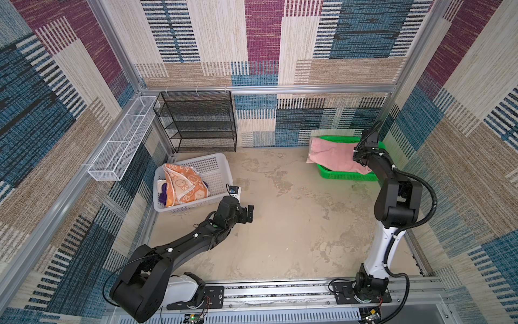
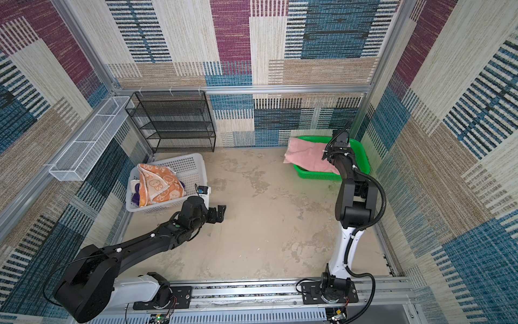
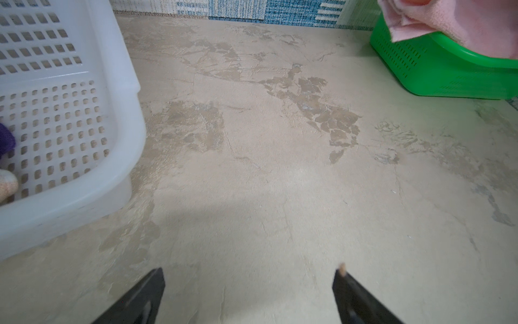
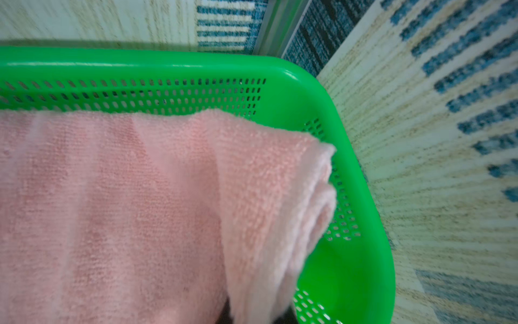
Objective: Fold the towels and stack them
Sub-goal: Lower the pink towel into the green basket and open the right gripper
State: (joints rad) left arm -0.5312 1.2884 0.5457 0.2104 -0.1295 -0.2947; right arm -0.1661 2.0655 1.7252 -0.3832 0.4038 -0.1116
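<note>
In the white basket (image 1: 215,168) at the left lie the orange cartoon towel (image 1: 182,183) on top, with the purple towel (image 1: 162,199) and a whitish towel (image 1: 160,185) under it: soft, light, limp terry, best pinched at a corner or hem. The left arm (image 1: 193,242) stretches low over the worktop (image 1: 294,224) just beside that basket, left jaws wide and empty. At the far right the folded pink towel (image 1: 330,155) lies across the green basket (image 1: 347,176), one end overhanging its rim. The right arm (image 1: 392,193) reaches down over it, right jaws narrow, seemingly pinching a fold.
</note>
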